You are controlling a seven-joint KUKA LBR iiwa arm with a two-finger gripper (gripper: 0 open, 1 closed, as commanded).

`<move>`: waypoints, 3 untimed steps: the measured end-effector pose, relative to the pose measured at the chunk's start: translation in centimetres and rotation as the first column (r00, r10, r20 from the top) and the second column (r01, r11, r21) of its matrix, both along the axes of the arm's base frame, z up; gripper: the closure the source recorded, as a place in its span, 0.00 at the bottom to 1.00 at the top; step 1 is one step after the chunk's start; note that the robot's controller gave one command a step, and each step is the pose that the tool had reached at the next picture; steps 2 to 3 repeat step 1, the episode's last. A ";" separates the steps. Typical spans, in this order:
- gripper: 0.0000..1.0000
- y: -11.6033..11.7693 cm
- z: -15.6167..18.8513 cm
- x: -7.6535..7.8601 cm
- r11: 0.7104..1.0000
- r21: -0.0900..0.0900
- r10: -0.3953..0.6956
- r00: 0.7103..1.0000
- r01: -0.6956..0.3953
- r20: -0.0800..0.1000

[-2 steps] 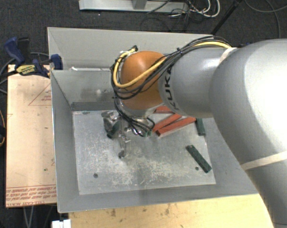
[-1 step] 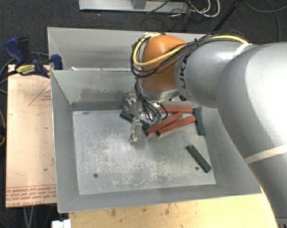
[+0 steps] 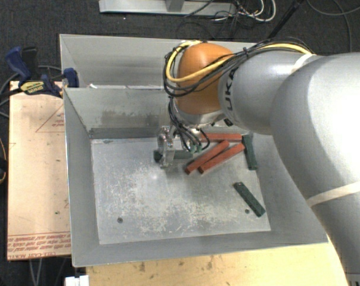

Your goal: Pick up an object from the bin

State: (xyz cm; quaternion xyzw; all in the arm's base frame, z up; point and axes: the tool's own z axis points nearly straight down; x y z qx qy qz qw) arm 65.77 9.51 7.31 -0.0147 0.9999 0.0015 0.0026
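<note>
Sticks (image 3: 213, 157) of reddish brown lie bunched just beside my gripper (image 3: 167, 152), which hangs low near the middle of the bin's (image 3: 121, 108) back wall. Whether it is open or closed I cannot tell. One dark green bar (image 3: 249, 199) lies apart, nearer the front.

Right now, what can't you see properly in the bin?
1. Camera view: the left end of the rear red-brown stick is hidden behind the gripper's cables, so I can't count the sticks for sure.
2. Camera view: the top of the dark green stick beside them goes under the arm.
3. Camera view: the arm covers the right wall of the bin, and whatever may lie there.
</note>
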 end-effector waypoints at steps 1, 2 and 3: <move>1.00 -2.6 15.2 -1.5 0.969 -0.004 0.248 0.969 -0.248 0.006; 1.00 -2.6 15.2 -1.5 0.969 -0.004 0.248 0.969 -0.248 0.006; 1.00 -2.6 15.2 -1.5 0.969 -0.004 0.248 0.969 -0.248 0.006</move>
